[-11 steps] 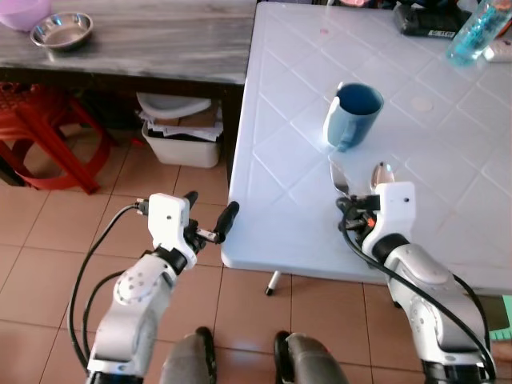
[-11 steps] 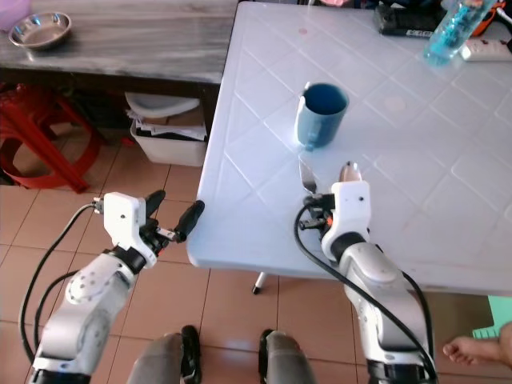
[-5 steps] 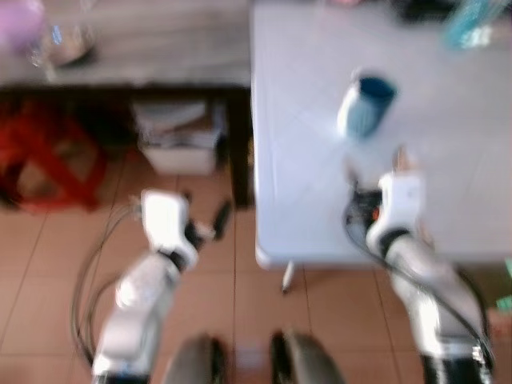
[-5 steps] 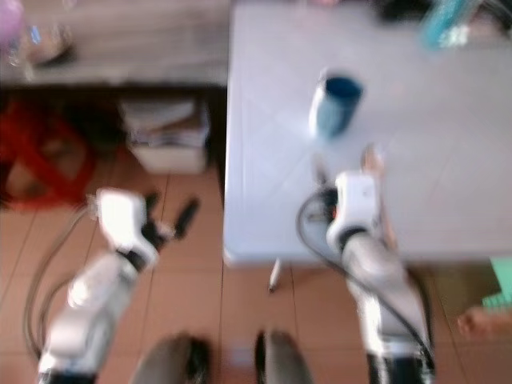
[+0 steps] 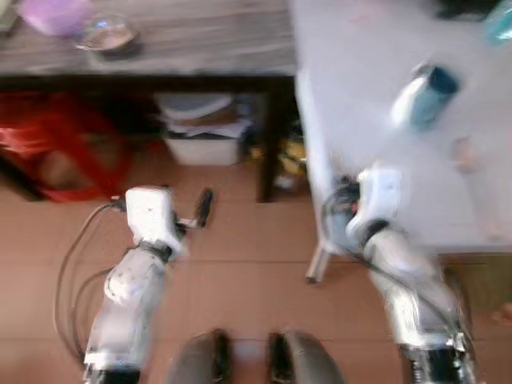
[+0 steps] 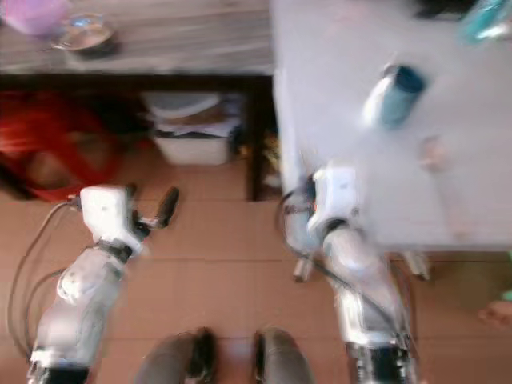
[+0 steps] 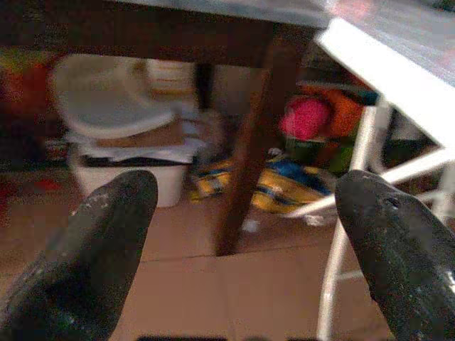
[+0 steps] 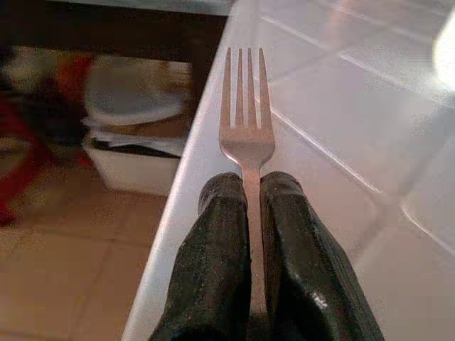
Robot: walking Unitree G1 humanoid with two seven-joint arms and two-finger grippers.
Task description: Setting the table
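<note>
Two tables: the white table [image 5: 376,120] stands to the robot's right, the dark wooden one [image 5: 176,50] ahead; both head views are blurred.
Under the wooden table: a white bin [image 7: 114,124] with papers on it, well apart from the arms.
Mug: a blue mug [image 5: 424,96] sits on the white table, beyond the right arm.
Right gripper: the right gripper [image 8: 249,213] hangs at the white table's near left edge, its two black fingers pressed together on the handle of a fork [image 8: 245,121].
Fork position: tines point forward and level, just over the table's edge.
Fork handling: likely light, stiff and smooth metal, so apt to pivot or slip; a grip at the neck, as here, seems best for laying it flat.
Left gripper: the left gripper [image 7: 242,234] hovers over the floor tiles, fingers wide apart, holding nothing.
</note>
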